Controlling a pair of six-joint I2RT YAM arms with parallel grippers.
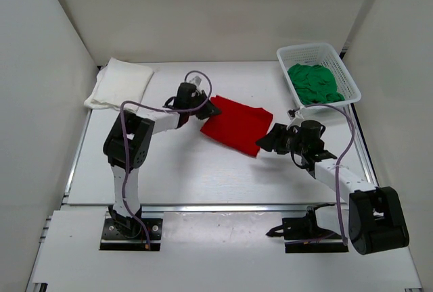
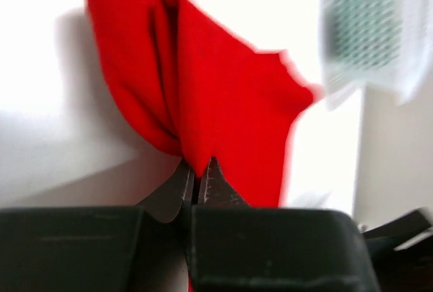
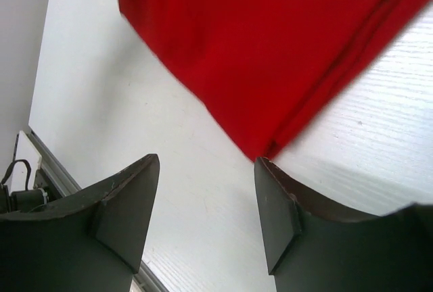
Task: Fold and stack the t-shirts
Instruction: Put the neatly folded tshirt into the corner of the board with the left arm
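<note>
Moving the folded bright red cloth t-shirt (image 1: pixel 238 126), I'd say; left gripper (image 2: pixel 196 172) pinches its edge; right gripper (image 3: pixel 206 163) gapes, must bite next.

Folded red t-shirt (image 1: pixel 237 126) mid-table, folded white t-shirt (image 1: pixel 122 82) far left, crumpled green t-shirt (image 1: pixel 314 82) in basket (image 1: pixel 347 73)

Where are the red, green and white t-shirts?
red t-shirt (image 1: pixel 238 124): top view, middle of the cloth
green t-shirt (image 1: pixel 314 84): top view, middle of the crumpled heap
white t-shirt (image 1: pixel 122 84): top view, middle of the folded cloth
</note>
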